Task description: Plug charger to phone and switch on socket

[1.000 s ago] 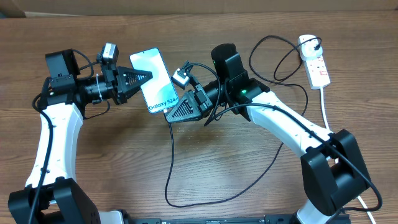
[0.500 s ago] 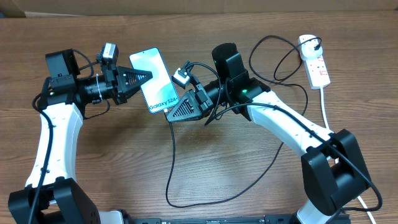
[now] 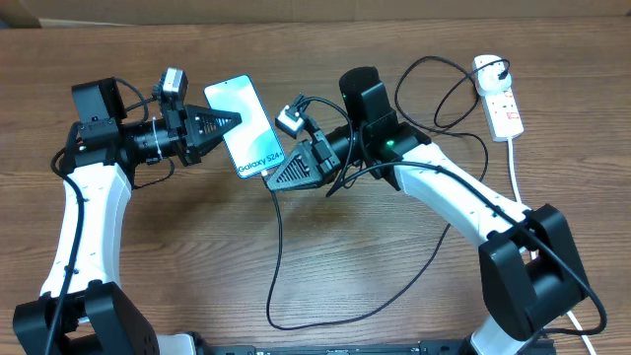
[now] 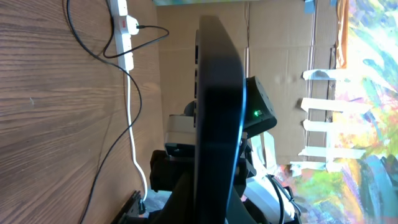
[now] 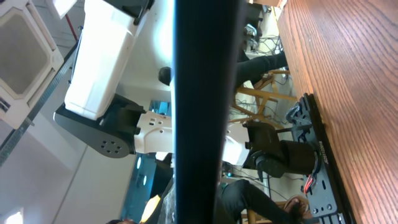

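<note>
Wood-grain surface (image 3: 197, 276), seen from above: two white-and-black arms meet over the phone (image 3: 248, 123), whose light-blue screen faces up. The left pincer (image 3: 235, 120) is pressed together on one long edge of the phone. The right pincer (image 3: 276, 177), also pressed together, pinches the charger (image 3: 280, 232) at the phone's lettered short edge, and the black cable trails off in a wide loop. The socket (image 3: 500, 99) lies well apart at the far right, its white cord (image 3: 516, 168) running toward the near edge.
</note>
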You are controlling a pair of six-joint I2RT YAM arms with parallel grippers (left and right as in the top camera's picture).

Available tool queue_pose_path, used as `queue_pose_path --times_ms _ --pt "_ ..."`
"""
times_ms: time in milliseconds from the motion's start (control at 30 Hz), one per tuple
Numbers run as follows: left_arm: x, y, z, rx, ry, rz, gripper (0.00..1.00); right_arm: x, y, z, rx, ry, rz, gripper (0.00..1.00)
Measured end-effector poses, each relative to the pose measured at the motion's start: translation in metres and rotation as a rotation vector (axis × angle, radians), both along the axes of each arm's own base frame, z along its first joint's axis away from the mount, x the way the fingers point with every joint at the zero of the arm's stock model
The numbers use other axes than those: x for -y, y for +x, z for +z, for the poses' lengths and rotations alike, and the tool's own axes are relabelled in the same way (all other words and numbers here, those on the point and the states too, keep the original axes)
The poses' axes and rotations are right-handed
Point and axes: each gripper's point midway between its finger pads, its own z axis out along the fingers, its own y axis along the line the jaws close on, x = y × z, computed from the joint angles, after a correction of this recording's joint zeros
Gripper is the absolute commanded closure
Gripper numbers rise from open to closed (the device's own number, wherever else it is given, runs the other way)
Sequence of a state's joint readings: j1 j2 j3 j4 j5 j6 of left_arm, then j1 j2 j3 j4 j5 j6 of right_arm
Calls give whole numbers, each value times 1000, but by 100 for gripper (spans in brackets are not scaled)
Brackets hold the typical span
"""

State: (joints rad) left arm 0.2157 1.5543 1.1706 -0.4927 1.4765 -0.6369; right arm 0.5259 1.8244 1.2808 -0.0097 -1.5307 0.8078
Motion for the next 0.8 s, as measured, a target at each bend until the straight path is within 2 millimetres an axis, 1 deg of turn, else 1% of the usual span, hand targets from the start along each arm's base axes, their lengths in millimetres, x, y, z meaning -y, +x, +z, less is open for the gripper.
queue_pose_path --times_ms 233,633,800 --pt "-1 1 -1 -6 3 5 96 6 8 0 -1 0 -22 96" --pt "-1 2 0 -3 5 7 96 6 8 0 -1 0 -22 96" --pt "-2 5 -5 -13 28 28 96 6 9 0 -1 -3 -30 96"
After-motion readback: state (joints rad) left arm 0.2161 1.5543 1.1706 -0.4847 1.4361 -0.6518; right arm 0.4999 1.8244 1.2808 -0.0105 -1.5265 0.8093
